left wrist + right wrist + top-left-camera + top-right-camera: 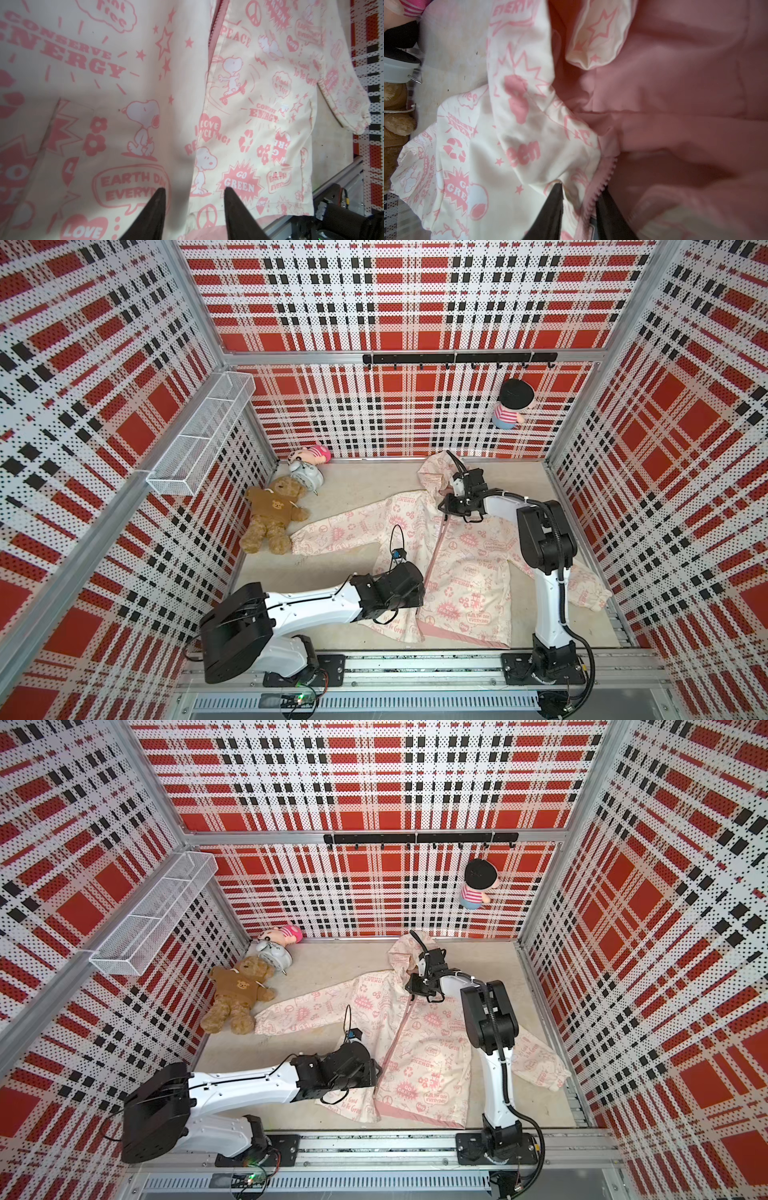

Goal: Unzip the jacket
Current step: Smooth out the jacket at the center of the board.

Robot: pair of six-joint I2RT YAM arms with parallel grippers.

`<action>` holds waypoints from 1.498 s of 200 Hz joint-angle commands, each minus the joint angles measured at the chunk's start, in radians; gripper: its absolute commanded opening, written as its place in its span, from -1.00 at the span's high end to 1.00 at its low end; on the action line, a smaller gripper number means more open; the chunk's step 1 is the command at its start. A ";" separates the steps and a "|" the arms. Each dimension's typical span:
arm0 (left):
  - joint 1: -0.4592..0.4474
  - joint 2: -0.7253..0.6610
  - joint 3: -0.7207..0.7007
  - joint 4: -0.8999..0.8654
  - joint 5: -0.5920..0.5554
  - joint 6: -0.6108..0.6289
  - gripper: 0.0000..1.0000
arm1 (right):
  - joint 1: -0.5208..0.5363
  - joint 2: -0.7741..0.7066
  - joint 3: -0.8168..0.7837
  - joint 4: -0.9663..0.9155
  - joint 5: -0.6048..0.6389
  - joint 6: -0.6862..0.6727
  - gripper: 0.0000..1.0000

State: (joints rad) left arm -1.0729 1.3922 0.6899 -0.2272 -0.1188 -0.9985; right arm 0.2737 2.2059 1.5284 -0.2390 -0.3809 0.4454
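Jacket (465, 572) is lying flat on the table (361, 485), right of centre: hood up at 12 o'clock, pink hem down at 6. One sleeve is stretched toward 9, the other toward 4. The zipper (435, 556) runs down the front from 12 to 6, leaning a little.

Right gripper (581, 199) is at the collar, the 12 o'clock end. On its wrist view the black fingers (554, 207) have the cream front edge and a bare row of pink teeth between them. I read that as closing on the jacket, not yet clamped. Pink lining shows wide there, so the neck is parted.

Left gripper (194, 193) sits at about 7 o'clock of the jacket, over the front panel near the hem. Its fingers (153, 214) stand apart with a shaded fold of cloth between the tips. Whether they pinch it or just hover, I can't tell.

Off at 9 o'clock a teddy (272, 514) lies just beside the sleeve cuff, a clock (309, 477) at its head.
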 commanded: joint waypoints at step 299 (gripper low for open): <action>0.043 -0.027 0.001 -0.113 -0.163 0.219 0.04 | 0.014 0.004 0.187 -0.317 0.440 -0.191 -0.12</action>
State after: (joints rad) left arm -1.0016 1.3598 0.7036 -0.2569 -0.0986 -0.7570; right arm 0.3126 2.2040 1.7508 -0.6155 0.0658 0.2302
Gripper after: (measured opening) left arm 0.491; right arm 0.420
